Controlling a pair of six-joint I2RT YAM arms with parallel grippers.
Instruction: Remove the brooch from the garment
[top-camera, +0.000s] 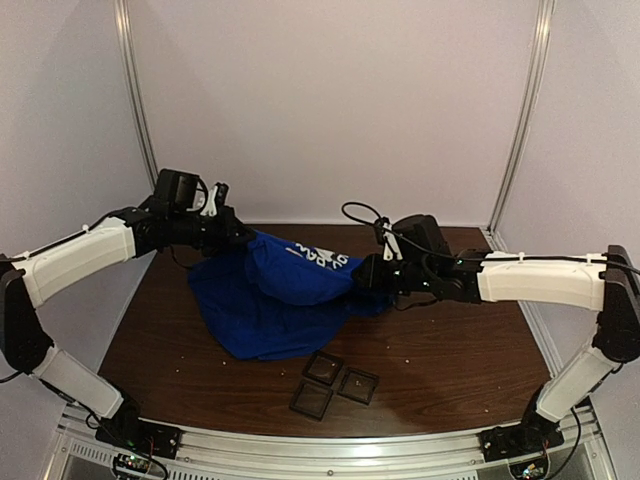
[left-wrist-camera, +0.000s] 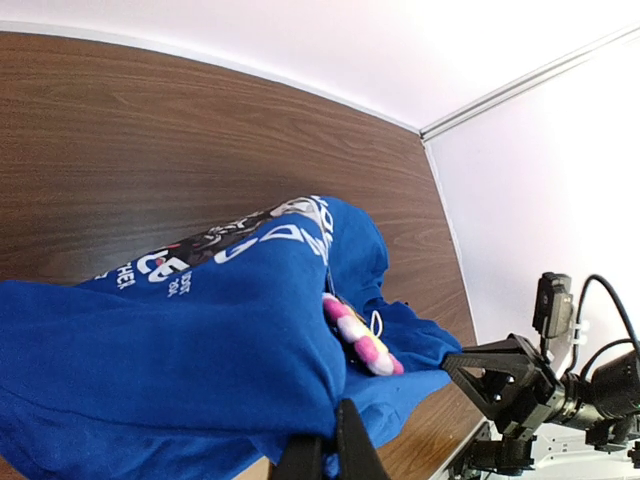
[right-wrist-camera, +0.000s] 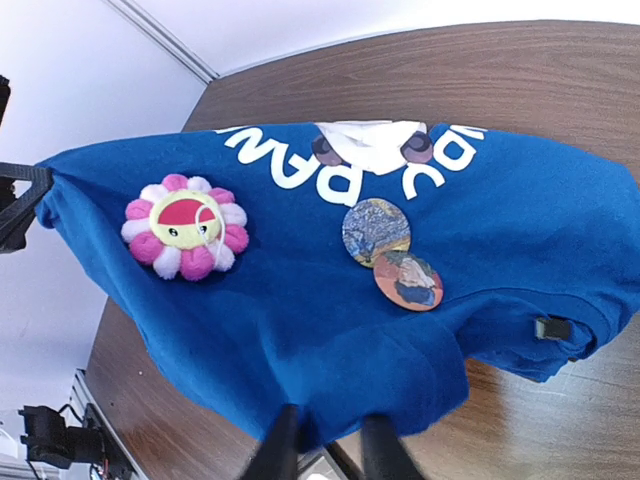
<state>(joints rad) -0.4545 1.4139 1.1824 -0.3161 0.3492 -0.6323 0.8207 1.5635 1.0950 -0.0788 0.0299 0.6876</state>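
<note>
The garment (top-camera: 285, 300), a royal-blue T-shirt with white lettering, hangs stretched between my two grippers above the brown table (top-camera: 450, 350). The brooch (right-wrist-camera: 185, 225), a plush pink-and-white flower with a yellow face, is pinned to the garment (right-wrist-camera: 300, 330); in the left wrist view the brooch (left-wrist-camera: 362, 337) shows edge-on. My left gripper (top-camera: 236, 236) is shut on the shirt's edge, its fingers (left-wrist-camera: 350, 450) pinching the fabric. My right gripper (top-camera: 366, 272) has a fold of shirt hem bunched between its fingers (right-wrist-camera: 283, 448), which stand slightly apart.
Two round picture badges (right-wrist-camera: 376, 232) (right-wrist-camera: 408, 280) are also pinned to the shirt, and a small dark clip (right-wrist-camera: 552, 328) sits near its hem. Three black square trays (top-camera: 322, 367) lie on the table in front. White walls with metal posts (top-camera: 520, 120) enclose the back.
</note>
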